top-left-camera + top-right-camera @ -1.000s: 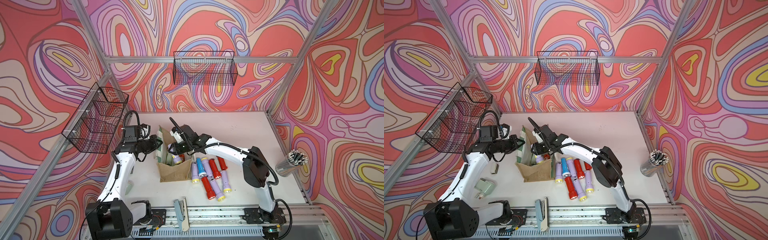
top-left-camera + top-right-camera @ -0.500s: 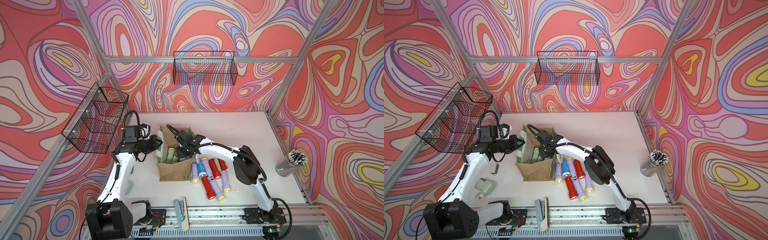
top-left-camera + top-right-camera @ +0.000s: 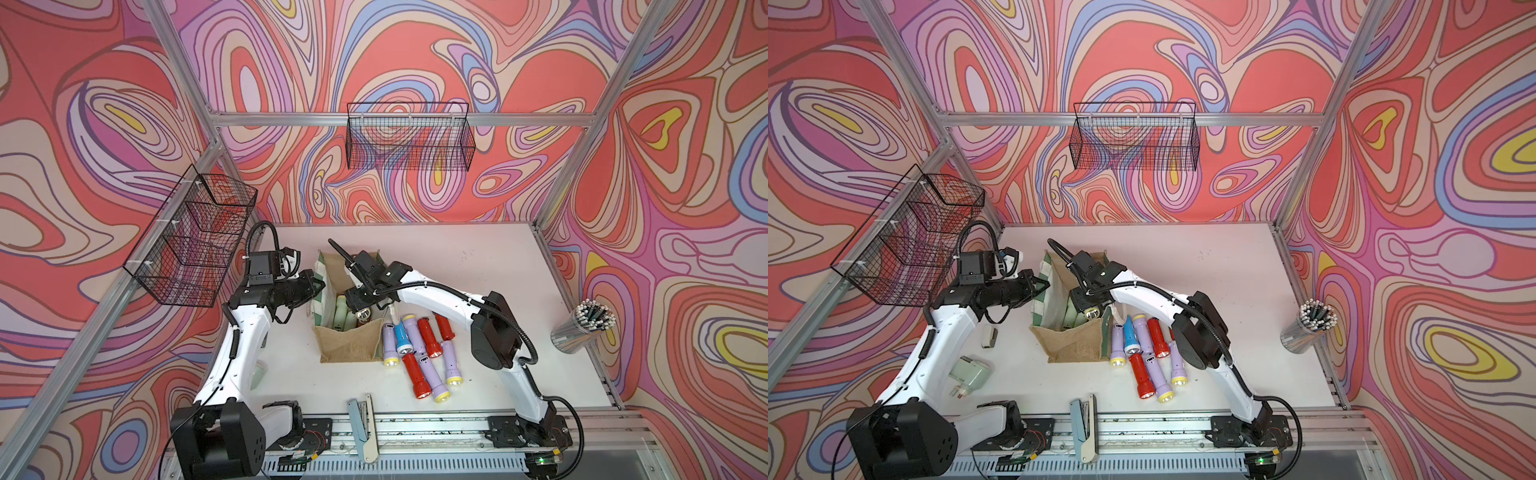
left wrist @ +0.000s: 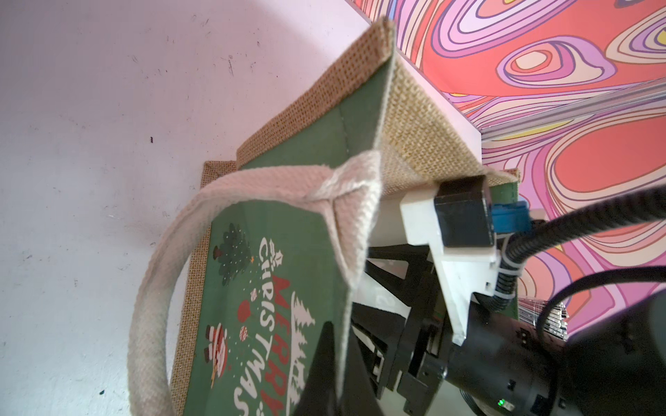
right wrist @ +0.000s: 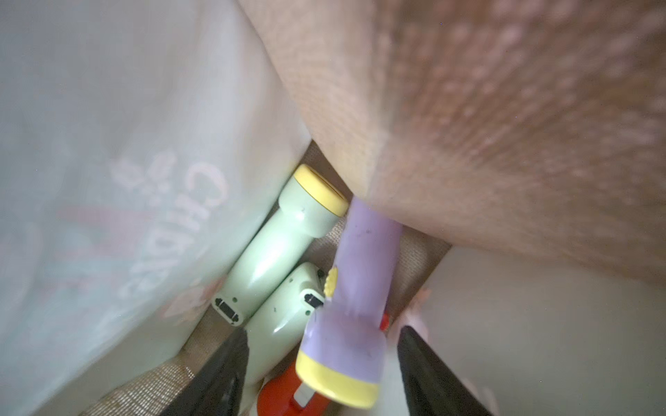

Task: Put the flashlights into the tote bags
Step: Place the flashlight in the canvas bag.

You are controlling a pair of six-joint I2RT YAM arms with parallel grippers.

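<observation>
Since a second ago my right gripper point(image 5: 322, 331) has dropped into the tote bag point(image 3: 347, 345) and spread its jaws wide. I see a smooth lilac flashlight point(image 5: 360, 273) lying loose between them, against two glossy pale green flashlights point(image 5: 277, 230). Coarse jute walls crowd that view. My left gripper point(image 4: 340, 335) is clamped on the bag's green printed panel. More plastic flashlights point(image 3: 419, 349) lie just beside the bag on the white table point(image 3: 478, 257).

One tote bag point(image 3: 347, 347), eight flashlights point(image 3: 415, 374) beside it, four inside, two wire baskets point(image 3: 409, 141)
</observation>
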